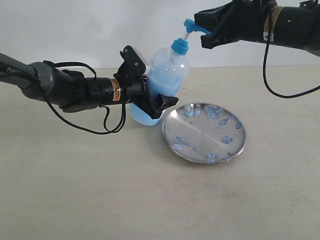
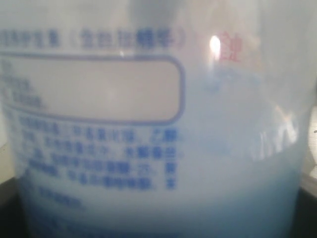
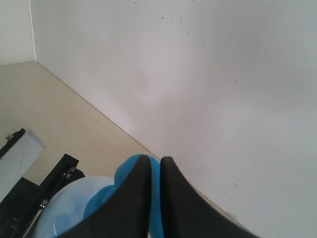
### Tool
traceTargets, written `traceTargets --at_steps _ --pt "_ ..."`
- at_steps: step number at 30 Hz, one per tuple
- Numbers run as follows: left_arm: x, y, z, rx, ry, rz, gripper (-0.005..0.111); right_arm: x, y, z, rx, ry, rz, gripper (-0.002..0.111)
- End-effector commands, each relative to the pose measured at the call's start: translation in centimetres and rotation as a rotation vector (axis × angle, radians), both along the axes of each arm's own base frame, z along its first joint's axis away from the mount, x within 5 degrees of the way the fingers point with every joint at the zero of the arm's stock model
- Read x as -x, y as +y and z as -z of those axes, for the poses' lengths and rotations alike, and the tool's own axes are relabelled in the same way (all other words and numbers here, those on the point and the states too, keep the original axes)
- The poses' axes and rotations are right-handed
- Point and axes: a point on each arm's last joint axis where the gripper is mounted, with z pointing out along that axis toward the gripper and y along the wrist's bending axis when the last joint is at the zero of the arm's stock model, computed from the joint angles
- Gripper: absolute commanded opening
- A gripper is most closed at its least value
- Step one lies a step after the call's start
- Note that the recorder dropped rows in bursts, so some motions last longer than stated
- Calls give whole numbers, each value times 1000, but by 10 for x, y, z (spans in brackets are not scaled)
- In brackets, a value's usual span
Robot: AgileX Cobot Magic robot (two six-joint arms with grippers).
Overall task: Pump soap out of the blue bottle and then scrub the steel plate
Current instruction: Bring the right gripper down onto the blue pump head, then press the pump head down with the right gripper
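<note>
The blue bottle (image 1: pixel 167 70) is lifted off the table and tilted, its pump head (image 1: pixel 192 26) leaning over the steel plate (image 1: pixel 200 134). My left gripper (image 1: pixel 150 82) is shut on the bottle's body. In the left wrist view the bottle (image 2: pixel 223 148) and its label (image 2: pixel 94 89) fill the frame. My right gripper (image 1: pixel 205 32) is at the pump head, fingers shut side by side (image 3: pixel 156 159) over the blue pump head (image 3: pixel 130 167). Pale blue soap blobs (image 1: pixel 215 112) dot the plate.
The plate lies on a beige table (image 1: pixel 75 190) in front of a white wall (image 1: pixel 75 25). The right wrist view shows the bottle's shoulder (image 3: pixel 74 203) and a black finger of the left gripper (image 3: pixel 54 181) below it.
</note>
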Motion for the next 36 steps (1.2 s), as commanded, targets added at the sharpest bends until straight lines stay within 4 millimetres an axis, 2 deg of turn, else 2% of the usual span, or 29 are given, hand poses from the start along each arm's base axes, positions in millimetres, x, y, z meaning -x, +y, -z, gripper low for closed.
traceTargets --at_steps 1,16,24,28,36 --pt "2 0 6 -17 10 8 4 -2 3 7 1 17 -12 0" --pt "4 -3 3 14 -2 31 4 2 10 15 10 119 -56 0" --pt "4 -3 3 17 -3 33 4 6 42 29 180 161 -62 0" --pt "4 -3 3 19 -3 34 4 8 49 30 194 163 -67 0" --pt "4 -3 3 22 -5 37 4 6 45 32 209 180 -22 0"
